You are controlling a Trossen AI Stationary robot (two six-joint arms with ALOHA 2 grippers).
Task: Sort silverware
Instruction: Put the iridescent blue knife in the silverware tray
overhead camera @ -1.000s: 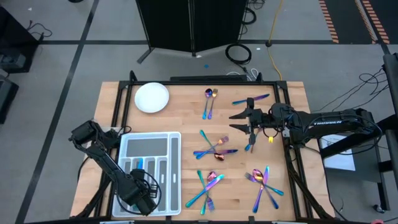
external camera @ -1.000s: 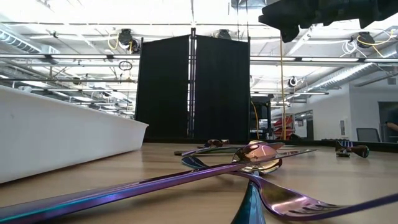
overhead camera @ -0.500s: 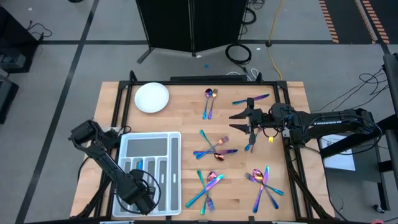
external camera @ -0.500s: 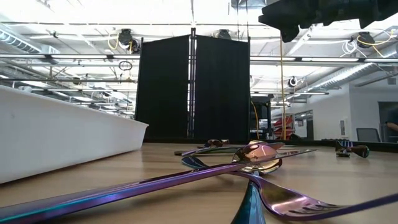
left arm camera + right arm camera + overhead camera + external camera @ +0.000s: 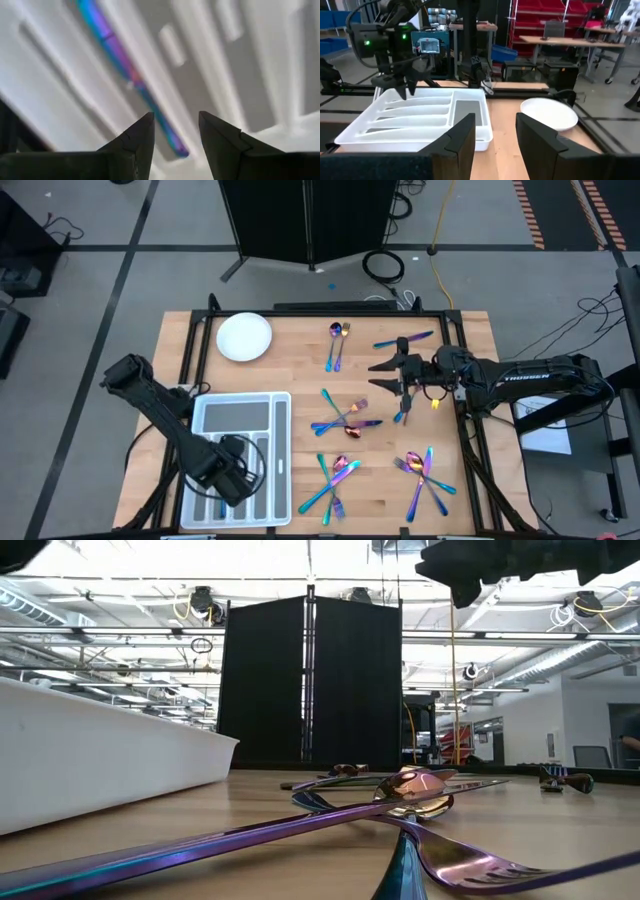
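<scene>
The left gripper is hanging over the near end of the compartment tray, and in its wrist view its two dark fingers are standing apart with nothing between them. Just beyond those fingers one iridescent piece is lying along a narrow slot of the tray, blue at one end and purple toward the other; I cannot tell whether it is a knife, fork or spoon.

The right gripper is waiting above the right half of the table, pointing toward the middle, its fingers also spread and gripping nothing.

The table is carrying everything else. The tray is sitting at its near left corner, and the white plate is resting well apart from it at the far left.

The rest of the silverware is lying loose on the wood in little crossed heaps: a heap in the middle, one nearer the front edge, one at the front right, a pair near the far edge, and a single piece just beyond the right gripper. From table height, a spoon is lying across long purple handles close to the lens.
</scene>
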